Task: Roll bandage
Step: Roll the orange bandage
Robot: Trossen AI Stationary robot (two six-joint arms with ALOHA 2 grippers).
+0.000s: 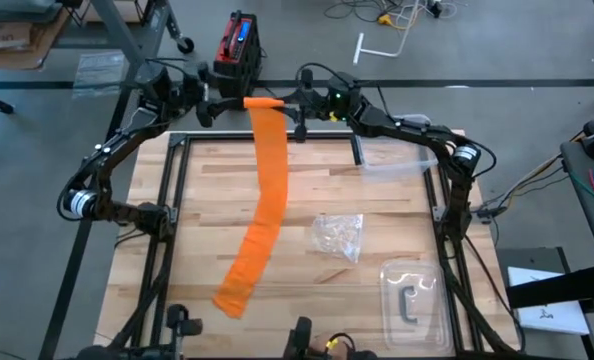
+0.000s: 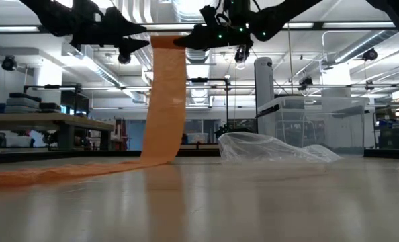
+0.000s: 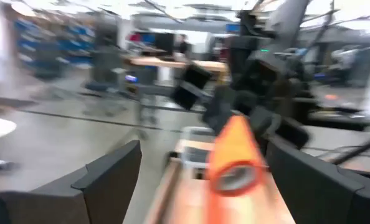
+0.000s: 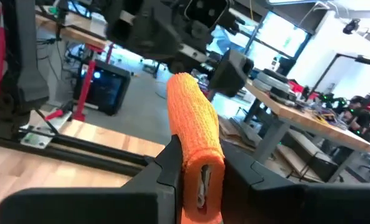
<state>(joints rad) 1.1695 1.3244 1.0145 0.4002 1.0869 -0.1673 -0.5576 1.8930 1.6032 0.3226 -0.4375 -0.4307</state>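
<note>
Orange fabric fills the foreground of the right wrist view: the bandage (image 4: 194, 140), partly wound into a small roll, is clamped between the dark fingers (image 4: 166, 163) of the right hand (image 1: 299, 106). From above, both arms reach to the far edge of the wooden surface (image 1: 307, 170). The rolled end is held up in the air there, between the two hands. The left hand (image 1: 215, 101) sits just beside that rolled end on the opposite side; its fingers (image 3: 107, 171) are spread wide apart, with the roll's open end visible between them but not touching them.

From the raised roll, the unrolled strip hangs down to the surface and runs as a long flat band toward the near left corner, curving slightly along the way. A crumpled clear wrapper (image 1: 339, 236) lies near the middle of the surface, just right of the strip. A clear plastic tray (image 1: 414, 297) rests at the near right corner.
</note>
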